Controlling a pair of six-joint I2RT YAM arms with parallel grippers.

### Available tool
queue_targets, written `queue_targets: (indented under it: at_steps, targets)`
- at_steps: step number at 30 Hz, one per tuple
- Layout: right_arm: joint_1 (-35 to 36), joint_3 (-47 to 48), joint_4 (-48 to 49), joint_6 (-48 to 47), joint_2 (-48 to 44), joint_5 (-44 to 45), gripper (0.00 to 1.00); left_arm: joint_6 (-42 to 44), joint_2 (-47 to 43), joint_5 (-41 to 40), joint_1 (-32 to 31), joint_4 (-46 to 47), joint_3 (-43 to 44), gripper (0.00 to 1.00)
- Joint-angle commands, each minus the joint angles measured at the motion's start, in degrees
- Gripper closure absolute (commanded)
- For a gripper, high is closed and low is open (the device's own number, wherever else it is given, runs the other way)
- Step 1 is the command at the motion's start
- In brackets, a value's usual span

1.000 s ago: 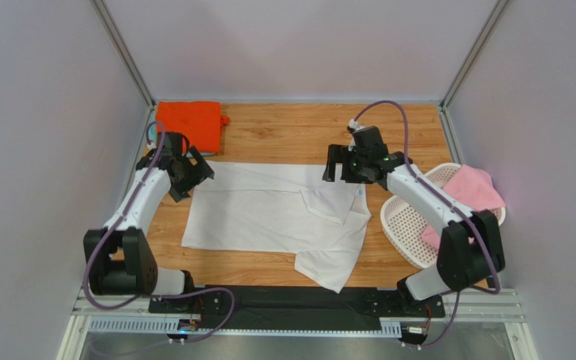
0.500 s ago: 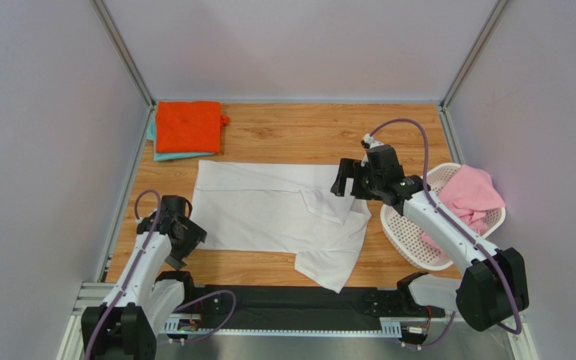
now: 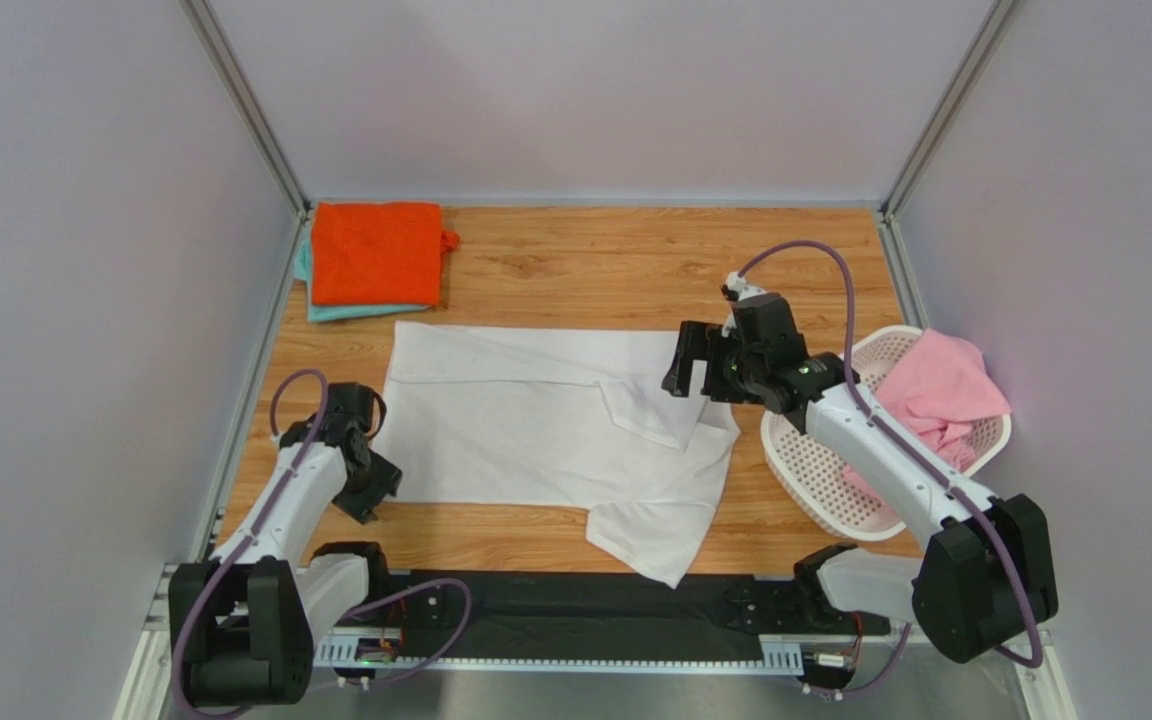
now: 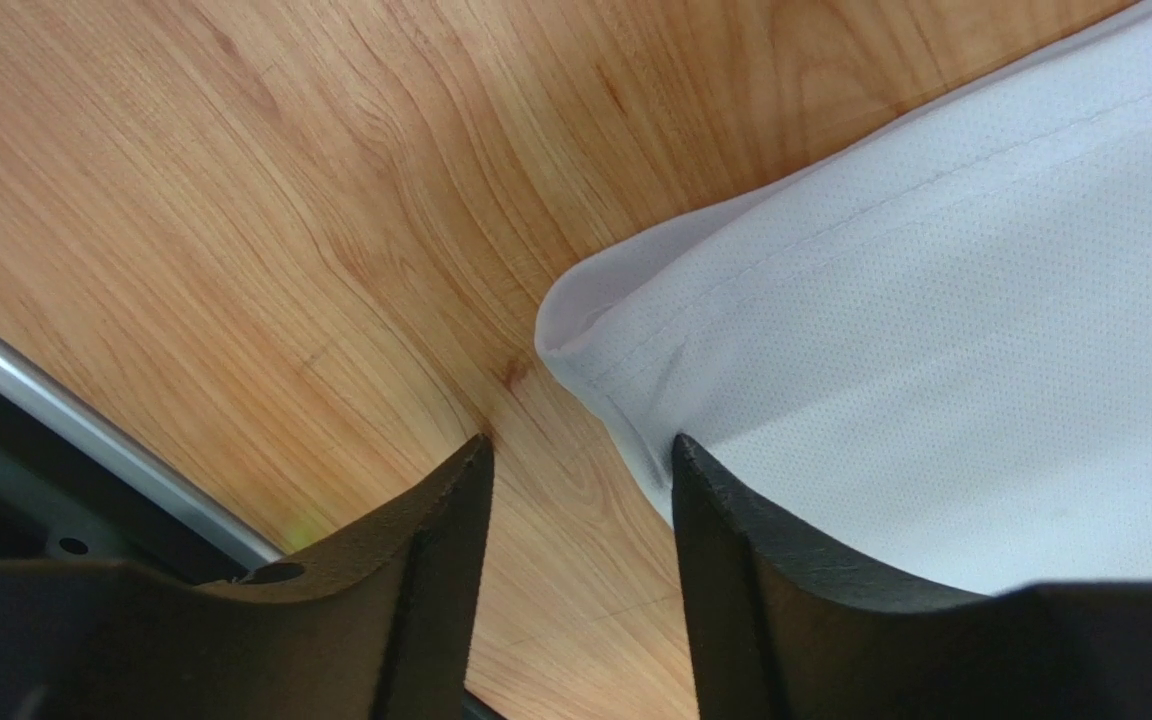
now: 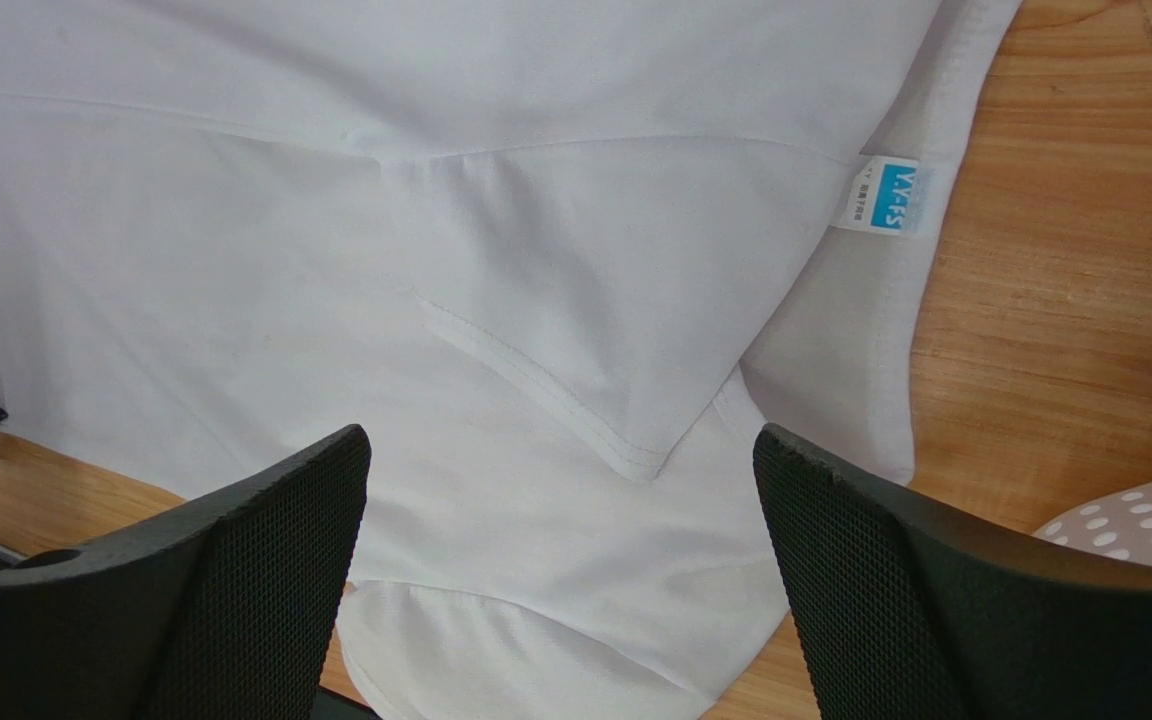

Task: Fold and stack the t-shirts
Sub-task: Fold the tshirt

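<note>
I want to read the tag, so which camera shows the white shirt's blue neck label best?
The right wrist view: the label sits sharp at the collar of the white t-shirt, lettering visible. In the top external view it is too small to make out; the left wrist view shows only a hem corner.

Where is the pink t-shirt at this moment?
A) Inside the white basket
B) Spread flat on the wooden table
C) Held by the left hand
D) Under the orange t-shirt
A: the pink t-shirt lies bunched inside the white basket at the right side of the table.
</note>
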Motion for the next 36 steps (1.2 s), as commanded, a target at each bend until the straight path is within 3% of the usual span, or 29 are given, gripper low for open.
queue_targets:
  at_steps: [1,5,8,9,11,14,18,23,26,30,35,36]
  targets:
    - [0.29,-0.95,1.48,-1.22,-0.34,-0.15,0.0,-0.5,1.09,-0.56,0.77,5.37,-0.81,0.49]
    - [0.72,-1.74,0.35,-3.5,-0.78,-2.95,0.0,0.03,1.09,0.67,0.86,6.34,-0.9,0.61]
    - [4.74,-2.36,-1.23,-6.74,-2.53,-3.49,0.0,0.03,1.44,0.76,0.86,6.61,-0.9,0.84]
    - [6.42,-2.44,-2.02,-7.45,-3.32,-3.14,0.0,0.12,1.53,0.76,0.86,6.43,-0.9,1.0]
    - [10.37,-2.45,-5.52,-9.21,-3.77,-1.22,0.01,0.29,1.79,1.2,0.86,6.52,-0.64,1.0]
    - [22.73,-3.58,-9.92,-10.01,-4.47,1.51,0.04,1.6,1.53,1.55,0.94,6.96,-0.2,1.0]
    - [35.4,-6.3,-12.31,-5.89,-3.6,2.83,0.07,2.05,0.65,1.64,0.94,6.52,0.16,1.0]
    - [46.67,-9.47,-10.82,0.53,1.14,0.99,0.21,2.57,-0.84,1.37,0.94,6.34,-0.19,1.0]
    - [49.77,-10.18,-11.0,2.47,4.92,2.92,0.23,2.84,-1.37,1.55,0.86,6.34,-0.19,1.0]
    - [49.86,-11.93,-9.33,3.79,6.86,2.05,0.38,3.37,-1.2,1.55,0.94,6.17,-0.11,1.0]
    - [49.86,-12.55,-9.15,5.1,9.06,4.85,0.48,3.28,-1.46,1.2,0.86,5.99,-0.28,1.0]
    - [49.86,-12.55,-9.5,5.54,9.67,5.21,0.6,3.28,-1.46,1.11,0.86,5.82,-0.28,1.0]
